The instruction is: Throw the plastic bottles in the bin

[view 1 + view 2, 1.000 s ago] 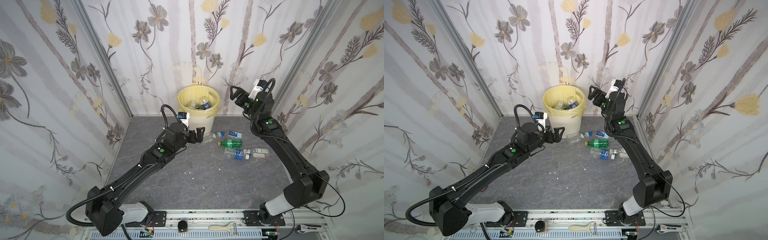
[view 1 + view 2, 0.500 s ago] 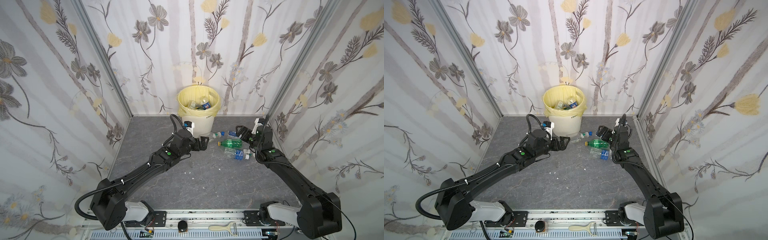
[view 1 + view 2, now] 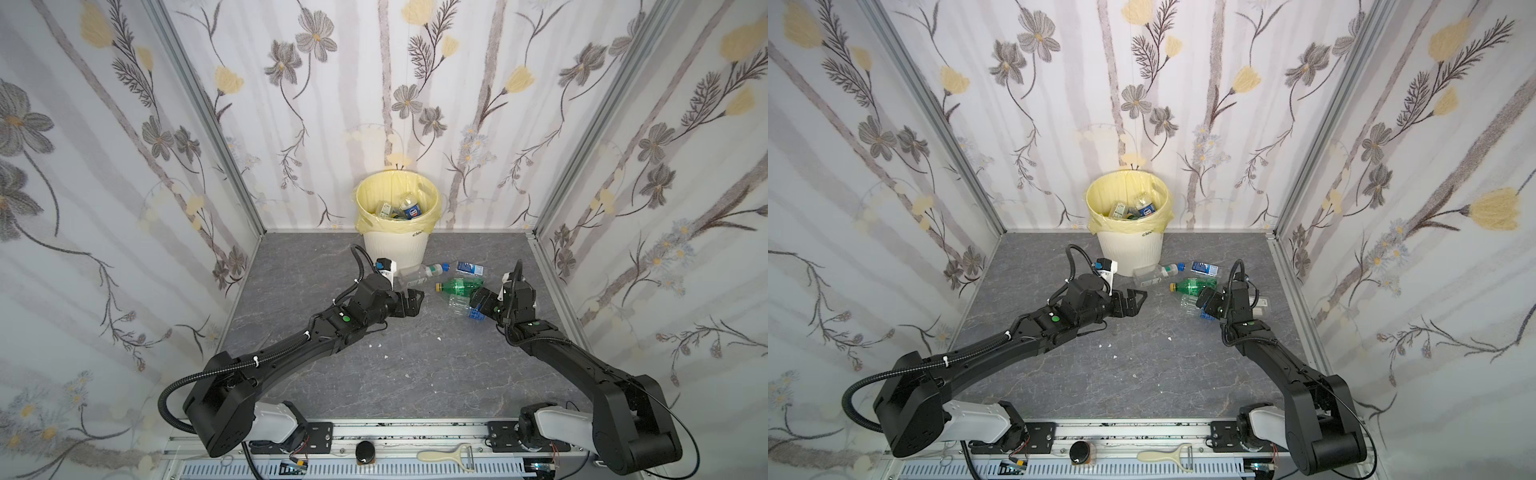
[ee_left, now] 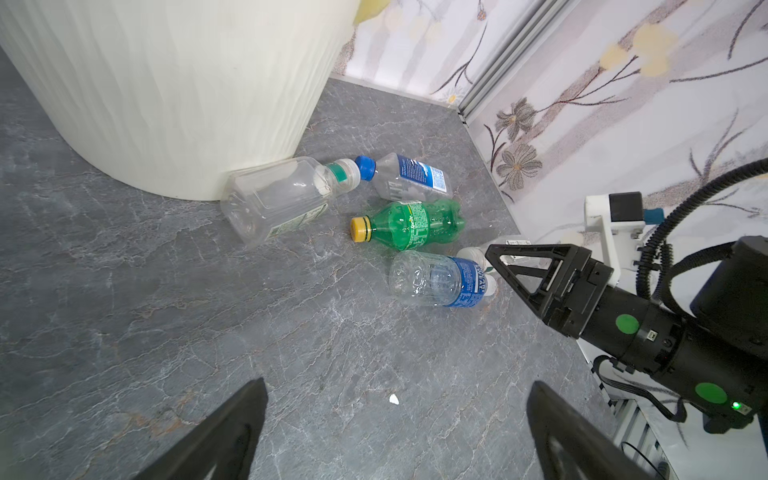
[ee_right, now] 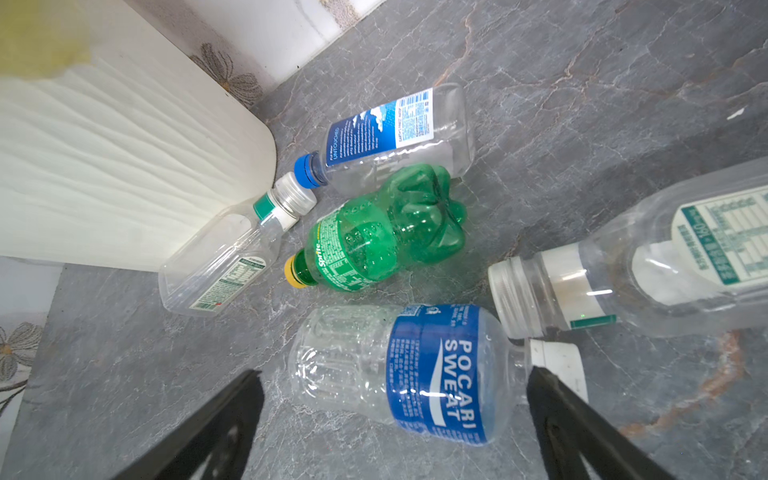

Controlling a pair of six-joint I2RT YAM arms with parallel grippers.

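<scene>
The cream ribbed bin (image 3: 395, 249) with its yellow bag stands at the back wall and holds several plastic bottles (image 3: 409, 210). On the floor to its right lie a clear green-banded bottle (image 4: 282, 199), a blue-labelled one (image 4: 415, 176), a green Sprite bottle (image 5: 374, 237), a Pocari Sweat bottle (image 5: 415, 370) and a white-capped clear bottle (image 5: 623, 274). My right gripper (image 5: 395, 371) is open low over the floor, its fingers on either side of the Pocari bottle without clasping it. My left gripper (image 4: 395, 386) is open over bare floor, short of the bottles.
Floral walls close in the grey floor on three sides, the right wall (image 3: 582, 291) close behind my right arm. Small white scraps (image 3: 437, 338) lie mid-floor. A peeler (image 3: 446, 455) and a black knob (image 3: 365, 451) sit on the front rail.
My right arm has come down from beside the bin's rim to the floor, its open gripper now around the Pocari bottle. My left gripper has moved right and lower, toward the bottles.
</scene>
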